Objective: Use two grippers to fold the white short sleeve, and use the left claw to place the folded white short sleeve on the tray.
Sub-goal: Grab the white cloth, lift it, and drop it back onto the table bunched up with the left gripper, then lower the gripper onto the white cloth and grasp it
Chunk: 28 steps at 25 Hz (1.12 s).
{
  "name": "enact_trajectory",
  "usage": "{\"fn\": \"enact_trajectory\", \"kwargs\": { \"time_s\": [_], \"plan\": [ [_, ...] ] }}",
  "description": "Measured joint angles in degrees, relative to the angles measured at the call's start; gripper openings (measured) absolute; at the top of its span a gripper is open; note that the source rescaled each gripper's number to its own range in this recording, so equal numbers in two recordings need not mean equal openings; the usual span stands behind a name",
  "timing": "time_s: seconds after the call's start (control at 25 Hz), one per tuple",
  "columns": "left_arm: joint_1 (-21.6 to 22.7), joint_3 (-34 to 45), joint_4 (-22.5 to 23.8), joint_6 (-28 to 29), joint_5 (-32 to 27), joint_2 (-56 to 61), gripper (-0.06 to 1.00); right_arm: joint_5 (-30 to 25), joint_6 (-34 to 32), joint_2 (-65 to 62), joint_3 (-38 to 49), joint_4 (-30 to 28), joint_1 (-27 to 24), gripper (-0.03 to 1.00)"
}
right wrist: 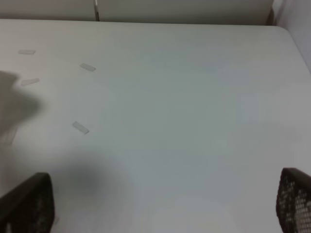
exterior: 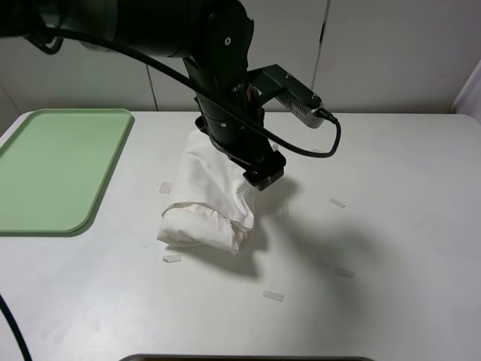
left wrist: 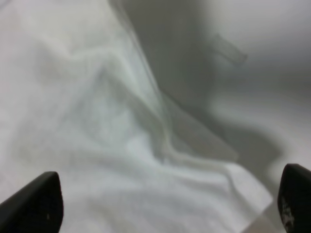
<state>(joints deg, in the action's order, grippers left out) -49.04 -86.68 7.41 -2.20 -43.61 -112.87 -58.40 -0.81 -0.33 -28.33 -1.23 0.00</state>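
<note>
The white short sleeve (exterior: 204, 197) lies folded into a thick bundle in the middle of the white table. My left gripper (exterior: 263, 177) hangs just over the bundle's right edge, at the end of the black arm that reaches in from the upper left. In the left wrist view the left gripper (left wrist: 165, 206) is open, its dark fingertips (left wrist: 36, 204) far apart above the creased cloth (left wrist: 112, 121) and nothing between them. The pale green tray (exterior: 52, 165) sits bare at the left, apart from the shirt. My right gripper (right wrist: 160, 204) stands open over bare table; the exterior high view does not show it.
Small pale paper scraps (exterior: 337, 202) lie scattered on the table around the shirt, also in the right wrist view as paper scraps (right wrist: 80, 127). A grey camera bracket with black cable (exterior: 297, 98) sticks out from the left arm. White cabinet doors stand behind the table.
</note>
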Motion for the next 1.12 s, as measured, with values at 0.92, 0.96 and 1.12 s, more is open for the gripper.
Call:
{"fn": "enact_trajectory", "kwargs": {
  "time_s": [0.92, 0.96, 1.12],
  "plan": [
    [0.41, -4.16, 5.58, -6.97, -14.34, 0.00, 0.87, 0.00, 0.00, 0.00, 0.00, 0.06, 0.00, 1.00],
    [0.41, -4.16, 5.58, -6.97, -14.34, 0.00, 0.87, 0.00, 0.00, 0.00, 0.00, 0.06, 0.00, 1.00],
    [4.08, -4.16, -0.55, -11.19, -17.81, 0.44, 0.87, 0.00, 0.00, 0.00, 0.00, 0.06, 0.00, 1.00]
  ]
}}
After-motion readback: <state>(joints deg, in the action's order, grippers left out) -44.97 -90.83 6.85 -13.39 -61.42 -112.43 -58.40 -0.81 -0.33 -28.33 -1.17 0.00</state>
